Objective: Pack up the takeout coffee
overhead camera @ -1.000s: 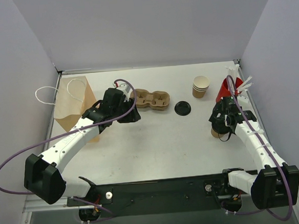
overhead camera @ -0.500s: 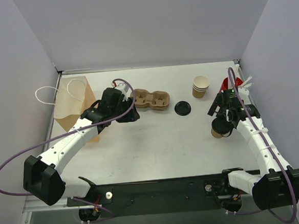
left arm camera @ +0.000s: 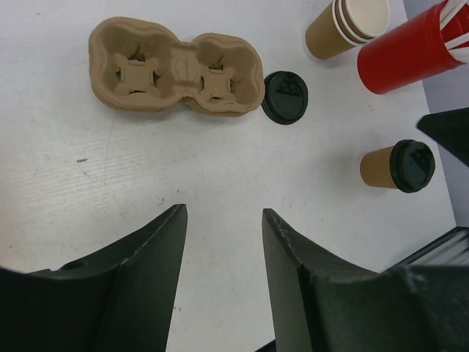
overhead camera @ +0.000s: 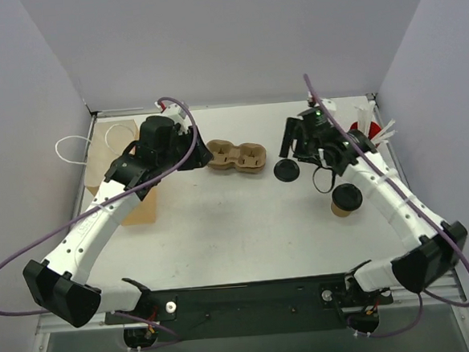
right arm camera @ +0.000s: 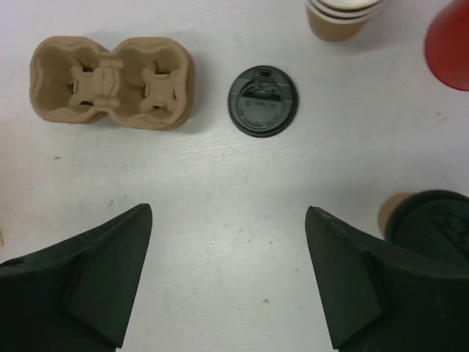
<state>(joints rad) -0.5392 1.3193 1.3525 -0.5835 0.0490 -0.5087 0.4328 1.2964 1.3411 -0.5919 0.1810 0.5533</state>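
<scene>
Placement of the paper bag [overhead camera: 101, 165] is queried first: why is it kept at the far left?

It is judged to be parked out of the way until the drinks are loaded. It is stood beside the left arm with its white handles up, well apart from every cup.

How are the grippers held?

The left gripper [left arm camera: 220, 220] is held above the table with its jaws apart and nothing between them; the pulp carrier [left arm camera: 176, 70] is seen beyond its fingers. The right gripper [right arm camera: 229, 220] is spread wider, is likewise empty, and is hung over the spare lid between the carrier and the cups. Nothing is clamped by either, so a pick is judged not yet begun.

Why is the carrier laid as it is?

It is set flat at the far middle with both slots facing up and unfilled, presumably so that a cup can be lowered straight in.

And where is the takeout coffee found?

The takeout coffee [left arm camera: 396, 166] is stood upright on the right, nearer than the red cup [left arm camera: 410, 48] and the stack of empty cups [left arm camera: 348, 26], and well apart from the carrier. A black lid is already fitted on it, so it is judged ready to be carried. A spare lid [right arm camera: 262, 100] is laid flat just right of the carrier, touching nothing.
</scene>
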